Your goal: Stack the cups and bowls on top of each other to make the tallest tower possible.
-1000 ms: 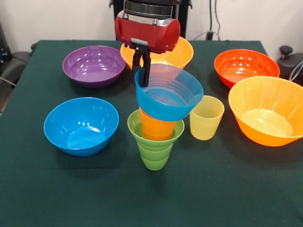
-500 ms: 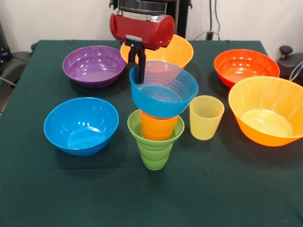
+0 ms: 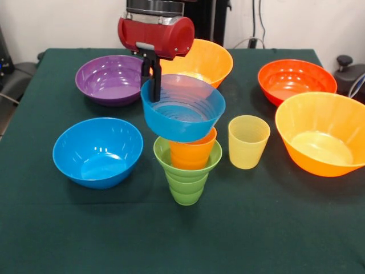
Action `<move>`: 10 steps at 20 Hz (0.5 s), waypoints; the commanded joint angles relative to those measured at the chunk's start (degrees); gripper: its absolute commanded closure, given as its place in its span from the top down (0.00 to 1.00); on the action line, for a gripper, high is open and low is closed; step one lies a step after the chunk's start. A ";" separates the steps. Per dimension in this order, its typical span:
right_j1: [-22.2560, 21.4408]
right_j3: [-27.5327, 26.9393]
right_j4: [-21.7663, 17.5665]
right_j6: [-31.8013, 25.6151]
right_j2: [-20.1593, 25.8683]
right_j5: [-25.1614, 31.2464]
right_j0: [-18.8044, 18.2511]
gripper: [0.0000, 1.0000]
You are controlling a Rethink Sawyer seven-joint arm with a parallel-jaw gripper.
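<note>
Your gripper (image 3: 151, 77) is clamped on the far rim of the translucent blue bowl (image 3: 183, 109), which hangs just below it. Under that bowl you have the tower (image 3: 188, 165): the orange cup (image 3: 193, 152) nested in the green cup (image 3: 187, 178). Behind your gripper sits an orange bowl (image 3: 206, 58).

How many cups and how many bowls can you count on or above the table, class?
Cups: 3 – green cup, orange cup, pale yellow cup.
Bowls: 6 – translucent blue bowl, medium blue bowl, purple bowl, red-orange bowl, two big orange bowls.
Total: 9
</note>
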 commanded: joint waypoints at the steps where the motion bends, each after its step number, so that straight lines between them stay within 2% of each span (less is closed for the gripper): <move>1: 1.05 3.46 -3.76 2.86 8.52 -2.70 -1.55 0.00; 10: 0.77 4.05 -3.83 3.53 9.41 -3.44 -2.14 0.00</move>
